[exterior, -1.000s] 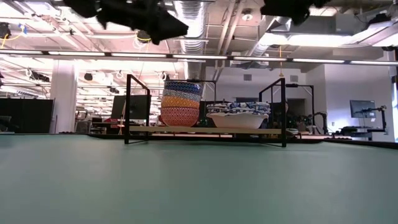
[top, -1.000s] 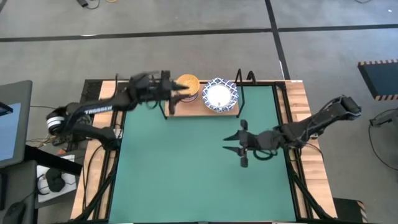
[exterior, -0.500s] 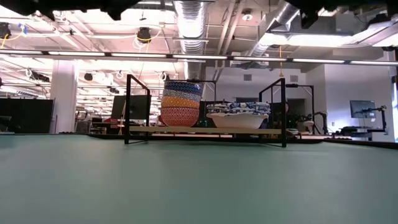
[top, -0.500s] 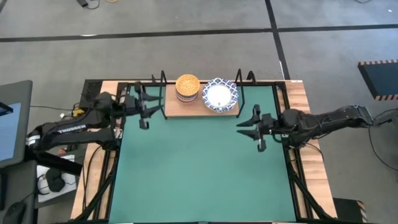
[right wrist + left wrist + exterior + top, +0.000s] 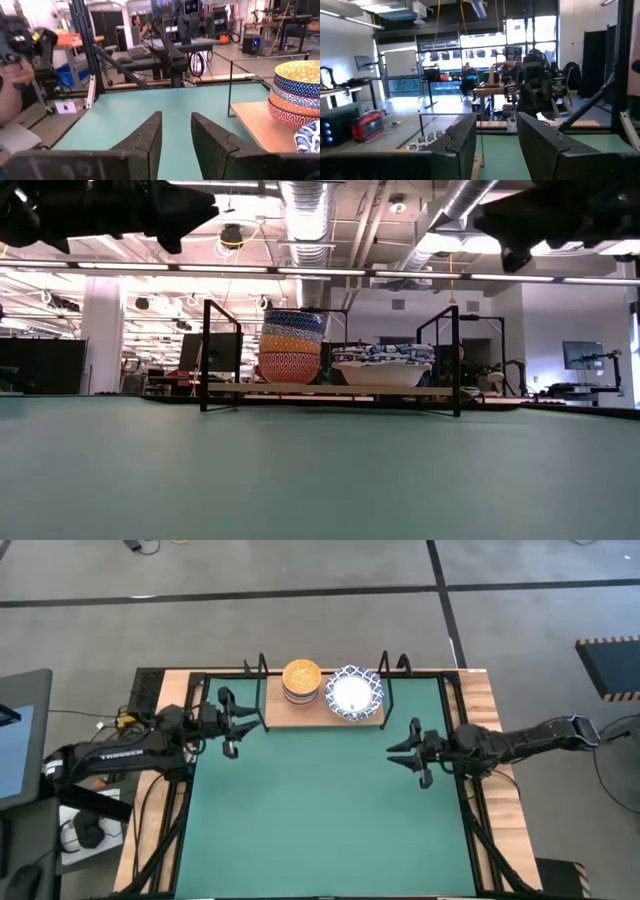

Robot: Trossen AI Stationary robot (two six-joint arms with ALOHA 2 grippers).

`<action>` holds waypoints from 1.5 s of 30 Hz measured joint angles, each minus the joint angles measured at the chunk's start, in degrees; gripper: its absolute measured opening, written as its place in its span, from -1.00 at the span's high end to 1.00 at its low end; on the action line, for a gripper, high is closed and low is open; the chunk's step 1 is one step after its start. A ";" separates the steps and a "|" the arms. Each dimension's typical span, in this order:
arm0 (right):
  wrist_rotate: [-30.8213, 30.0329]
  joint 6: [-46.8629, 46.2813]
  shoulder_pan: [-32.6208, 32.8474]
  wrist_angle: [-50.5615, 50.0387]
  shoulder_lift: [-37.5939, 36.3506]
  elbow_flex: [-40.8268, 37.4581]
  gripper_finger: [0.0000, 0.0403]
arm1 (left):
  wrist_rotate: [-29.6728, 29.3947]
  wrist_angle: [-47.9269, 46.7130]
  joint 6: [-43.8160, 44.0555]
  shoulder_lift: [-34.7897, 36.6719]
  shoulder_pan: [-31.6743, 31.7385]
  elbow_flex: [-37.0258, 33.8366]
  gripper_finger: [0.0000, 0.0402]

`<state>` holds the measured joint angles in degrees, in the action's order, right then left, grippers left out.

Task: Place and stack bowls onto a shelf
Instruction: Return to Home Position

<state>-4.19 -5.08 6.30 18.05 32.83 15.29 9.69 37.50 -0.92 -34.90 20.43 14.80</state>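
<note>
The shelf (image 5: 322, 718) stands at the far edge of the mat (image 5: 320, 820), about midway across the table (image 5: 487, 690). On its board two stacks sit side by side, nearly touching: the small stack (image 5: 301, 677) on the left half, the wide stack (image 5: 353, 693) on the right. The small stack rises higher than the wide one. Posts stand at the shelf's two ends, outside both stacks. The left gripper (image 5: 228, 722) hangs above the mat's left edge, just left of the shelf's front corner. The right gripper (image 5: 417, 752) hangs above the mat's right part — in front of the shelf's right end and apart from it. Most of the mat lies before the shelf.
</note>
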 joint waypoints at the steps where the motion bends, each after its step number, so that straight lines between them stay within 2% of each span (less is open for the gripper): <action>1: 0.01 -0.23 0.03 0.51 -1.13 -0.95 0.36 | 0.01 -0.22 0.20 0.89 -0.16 -0.59 0.36; 8: 0.04 -0.64 0.03 0.08 -9.50 -5.17 0.36 | -4.52 -0.08 0.78 8.20 -2.18 -6.48 0.36; 20: 0.45 -1.17 0.03 -16.33 -25.30 -5.35 0.36 | -6.12 -0.76 2.21 20.71 -2.89 -14.01 0.36; 25: 0.35 -2.04 0.03 -20.75 -29.99 -5.35 0.36 | -7.40 -5.01 2.07 24.18 -2.89 -14.18 0.36; 30: -0.04 -2.00 -0.04 -22.89 -32.86 -6.30 0.36 | -7.42 -6.47 1.02 26.02 -2.89 -14.20 0.36; 37: -0.19 -1.89 -2.00 -24.73 -32.73 -6.31 0.36 | -8.44 -6.80 0.10 30.28 -2.86 -14.24 0.36; 41: -0.19 -2.55 -2.75 -25.89 -32.73 -6.31 0.36 | -8.65 -10.67 -0.16 34.59 -2.84 -14.27 0.36; 45: -0.19 -3.93 -2.22 -26.45 -32.73 -6.31 0.36 | -9.29 -13.80 -0.53 34.52 -2.84 -14.29 0.36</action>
<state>-4.38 -9.01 4.07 -8.40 0.10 8.97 0.40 23.70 -1.45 -0.39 17.58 0.51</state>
